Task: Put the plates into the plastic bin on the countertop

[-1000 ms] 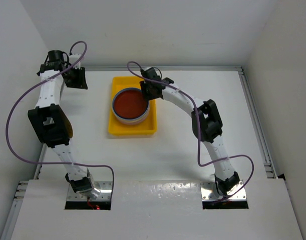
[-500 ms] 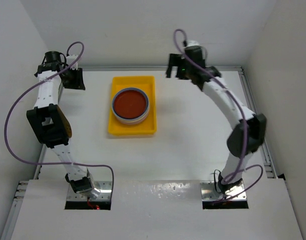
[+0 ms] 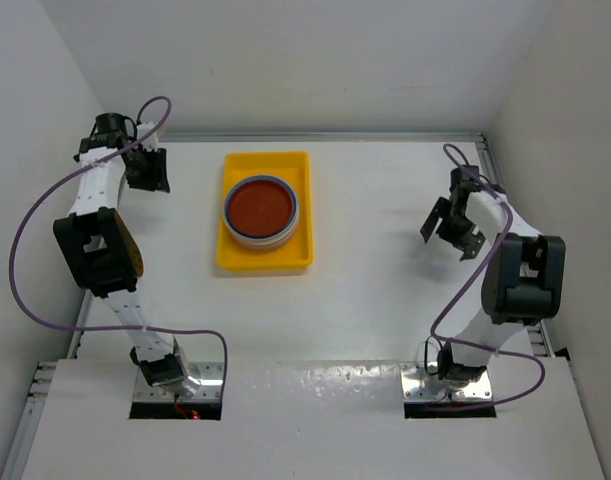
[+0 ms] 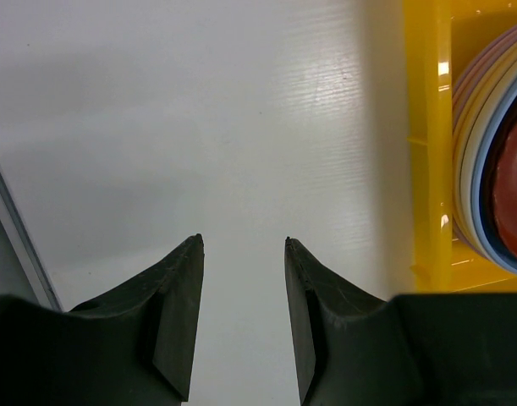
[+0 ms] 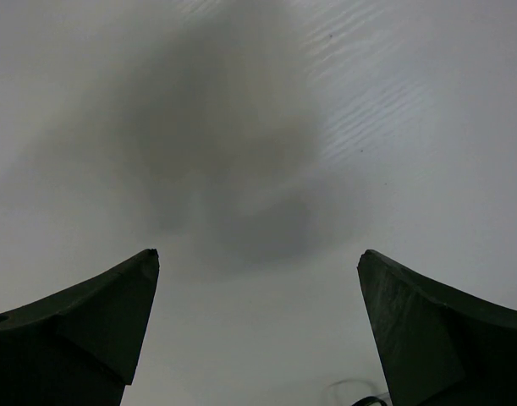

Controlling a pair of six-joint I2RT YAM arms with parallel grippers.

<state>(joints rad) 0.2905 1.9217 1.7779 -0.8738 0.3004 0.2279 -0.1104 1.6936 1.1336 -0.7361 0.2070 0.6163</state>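
Now the plates [image 3: 261, 206] sit stacked in the plastic bin [image 3: 265, 259], left pincer [image 4: 243, 243] and right pincer [image 5: 258, 258] both released and empty, yet a careless swing from the nearby left could tip that stack.

A stack of round, shallow plates [image 3: 261, 207] lies nested flat in the bright yellow plastic bin [image 3: 268, 262], about midway along it. The top plate is dark red. From the left wrist view the stack [image 4: 482, 152] shows light blue, cream, tan-yellow and pink-purple rims beneath it. The rectangular, raised-rim bin [image 4: 427, 127] rests flat on the glossy white tabletop [image 3: 365, 300], left of centre and toward the far wall.
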